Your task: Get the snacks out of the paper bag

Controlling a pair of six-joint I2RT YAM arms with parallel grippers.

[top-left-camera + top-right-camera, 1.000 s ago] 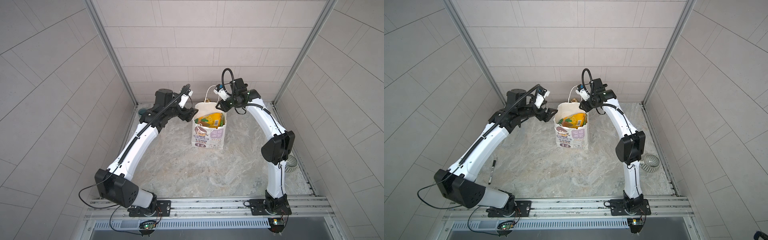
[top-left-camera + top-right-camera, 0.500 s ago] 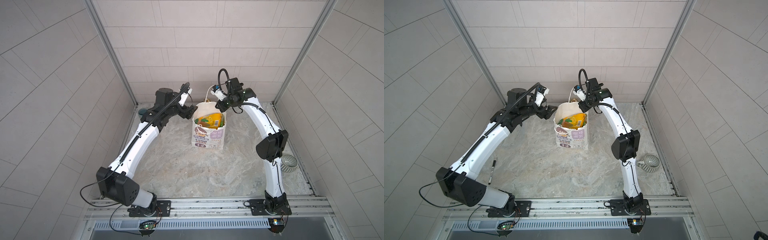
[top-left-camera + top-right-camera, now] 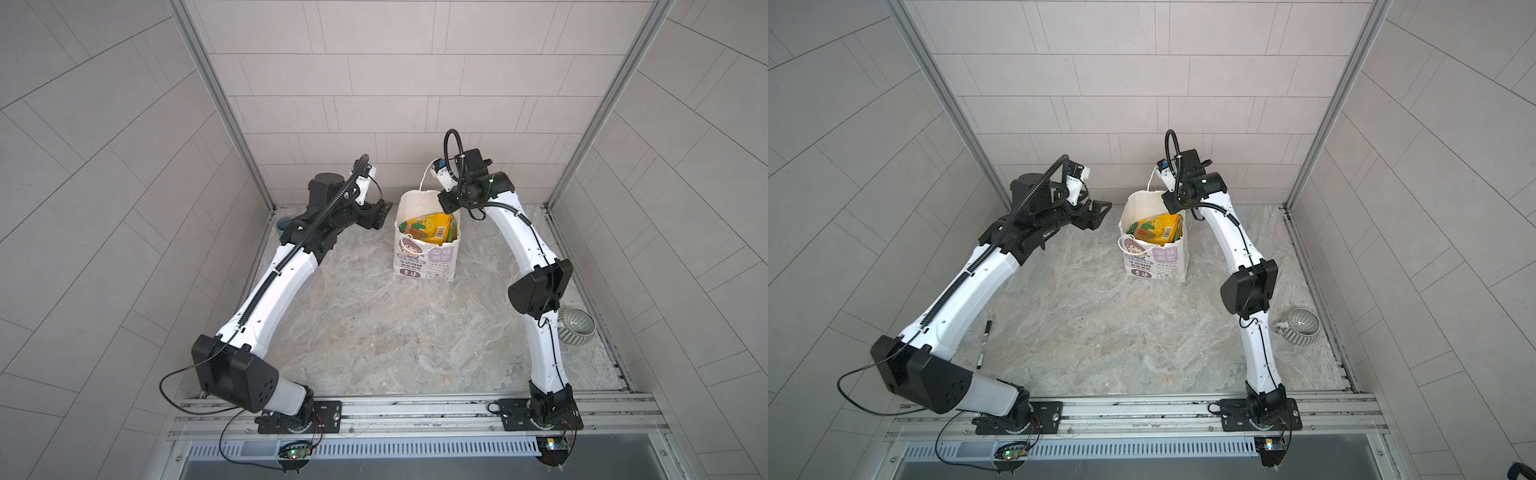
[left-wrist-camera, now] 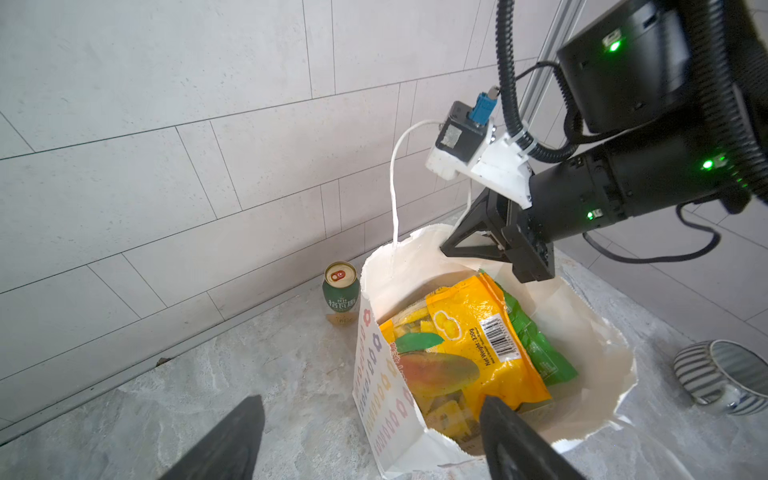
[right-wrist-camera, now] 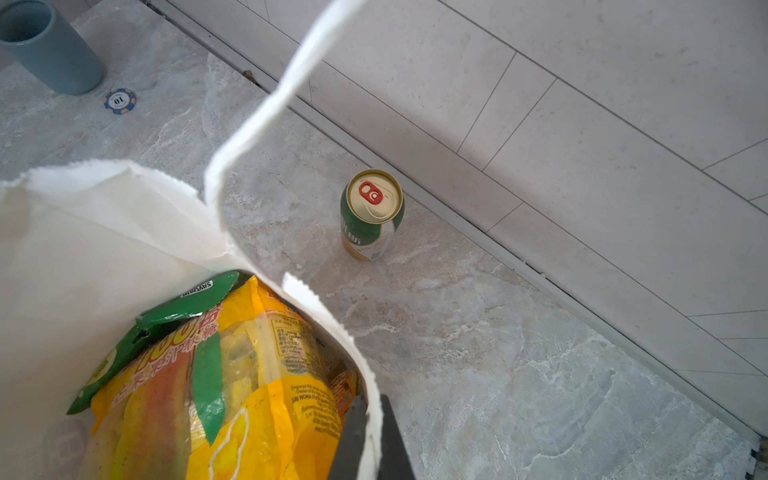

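Top views, bag position: the paper bag [image 3: 424, 259] stands upright with its mouth open on the marbled table [image 3: 374, 332], far of centre and near the far wall, as both top views show.
Snacks: the snacks [image 3: 428, 227] are inside the paper bag. A yellow-orange packet with a mango print lies uppermost, and the edge of a green packet shows on its right side.
Right gripper: the right gripper [image 5: 370, 432] is clenched on the far right rim of the paper bag. The right wrist view shows the white paper edge pinched between both fingers.
Cord handle: one white cord handle [image 4: 394, 178] rises in a loop from the far rim.
Left gripper: the left gripper [image 3: 380, 212] is released, with its fingers spread wide and grasping nothing. It sits just left of the paper bag, apart from it.
Drink can: a green-gold drink can [image 5: 372, 212] stands upright between the paper bag and the far wall.
Cup: a grey-blue cup [image 5: 45, 45] stands at far left, with a blue-and-white chip [image 5: 120, 101] near it.
Mug: a striped mug [image 3: 1300, 328] sits near the right edge, well apart from the paper bag.
Marker: a marker [image 3: 984, 345] lies on the left side of the table.
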